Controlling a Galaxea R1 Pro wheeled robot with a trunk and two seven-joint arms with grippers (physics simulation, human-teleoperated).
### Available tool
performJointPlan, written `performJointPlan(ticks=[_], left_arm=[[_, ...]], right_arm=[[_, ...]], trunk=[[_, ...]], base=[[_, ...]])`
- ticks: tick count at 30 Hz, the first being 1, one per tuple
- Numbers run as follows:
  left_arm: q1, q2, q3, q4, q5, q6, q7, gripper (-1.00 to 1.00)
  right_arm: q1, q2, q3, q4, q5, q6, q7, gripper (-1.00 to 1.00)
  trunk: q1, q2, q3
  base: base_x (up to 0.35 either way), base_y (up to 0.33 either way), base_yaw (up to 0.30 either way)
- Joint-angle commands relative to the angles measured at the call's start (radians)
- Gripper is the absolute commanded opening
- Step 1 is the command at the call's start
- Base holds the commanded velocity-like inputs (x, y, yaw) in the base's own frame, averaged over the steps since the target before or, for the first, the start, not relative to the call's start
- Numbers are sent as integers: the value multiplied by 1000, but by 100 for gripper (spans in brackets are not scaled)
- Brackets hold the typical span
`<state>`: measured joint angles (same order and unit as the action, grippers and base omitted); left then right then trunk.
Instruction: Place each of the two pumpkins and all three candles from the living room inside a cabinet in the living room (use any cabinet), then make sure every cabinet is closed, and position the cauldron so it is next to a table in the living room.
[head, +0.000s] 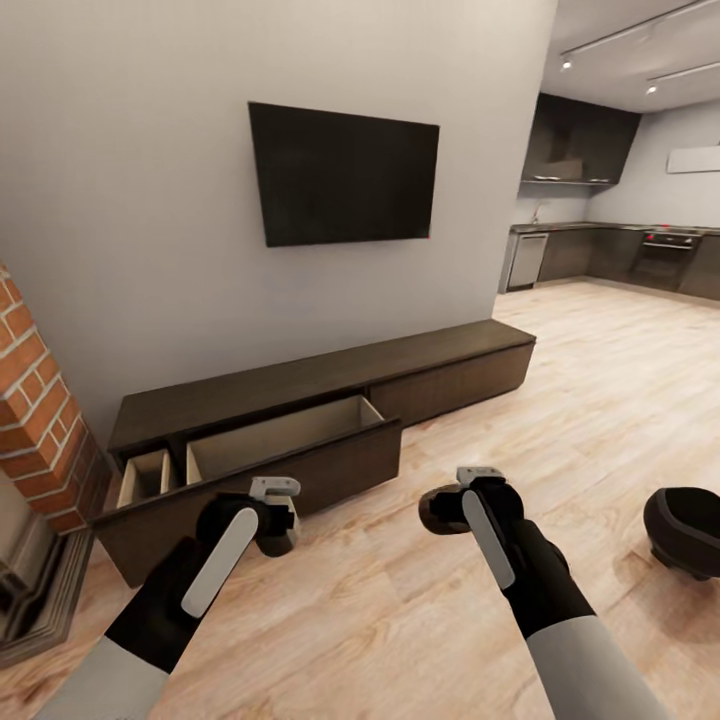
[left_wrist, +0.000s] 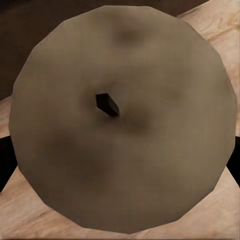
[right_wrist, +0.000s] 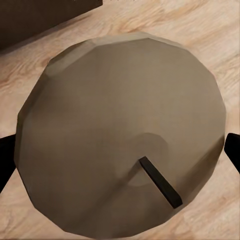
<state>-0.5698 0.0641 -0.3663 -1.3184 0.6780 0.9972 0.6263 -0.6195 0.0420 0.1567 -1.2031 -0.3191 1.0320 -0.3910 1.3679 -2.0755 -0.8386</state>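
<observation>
My left gripper (head: 283, 517) is shut on a dull brown candle (left_wrist: 120, 125), seen from its top with a short dark wick. My right gripper (head: 452, 502) is shut on a second brown candle (right_wrist: 115, 135) with a longer wick; its dark fingers (right_wrist: 6, 160) flank the candle. Both hands hover over the wood floor in front of the long, low, dark brown cabinet (head: 300, 385). One of its drawers stands pulled out, with two compartments: a narrow one (head: 143, 478) at the left end and a wide one (head: 290, 445) beside it, both showing pale wood insides. The black cauldron (head: 685, 530) sits on the floor at the right. The pumpkins and the table are out of view.
A brick fireplace (head: 35, 440) with a stone hearth stands at the left, close to the cabinet's end. A black TV (head: 340, 175) hangs above the cabinet. Open wood floor (head: 560, 400) stretches right toward a dark kitchen (head: 610, 250) at the back.
</observation>
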Motion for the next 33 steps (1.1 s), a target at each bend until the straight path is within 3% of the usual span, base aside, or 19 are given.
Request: performJointPlan(ticks=[1, 6, 11, 12, 13, 24, 33], left_arm=[[-2, 1, -2, 0, 10, 3, 10, -100], [-6, -1, -2, -1, 11, 47, 11, -100], [-8, -1, 3, 4, 11, 50, 20, -100], [-19, -3, 46, 34, 11, 50, 32, -100], [-23, -5, 56, 42, 11, 50, 34, -100], [-27, -6, 75, 52, 11, 50, 38, -100], [-25, -6, 75, 49, 11, 50, 38, -100]], right_arm=[[-1, 1, 1, -1, -6, 3, -11, -100], [0, 6, 1, -2, -6, 3, -10, -100], [0, 8, 3, -3, -6, 2, -9, -100], [0, 8, 4, -4, -10, 2, -8, -100], [0, 8, 4, -4, -11, 2, -8, -100], [0, 10, 5, -3, -14, 2, -4, -100], [0, 22, 4, -2, -12, 2, -6, -100]], trunk=[[-4, 7, 2], [-23, 42, 17], [-42, 77, 33], [-46, 84, 36], [-50, 91, 39], [-50, 91, 39], [-50, 91, 39]], base=[[0, 0, 75], [0, 0, 26], [0, 0, 4], [0, 0, 0], [0, 0, 0], [0, 0, 9], [18, 0, 238]])
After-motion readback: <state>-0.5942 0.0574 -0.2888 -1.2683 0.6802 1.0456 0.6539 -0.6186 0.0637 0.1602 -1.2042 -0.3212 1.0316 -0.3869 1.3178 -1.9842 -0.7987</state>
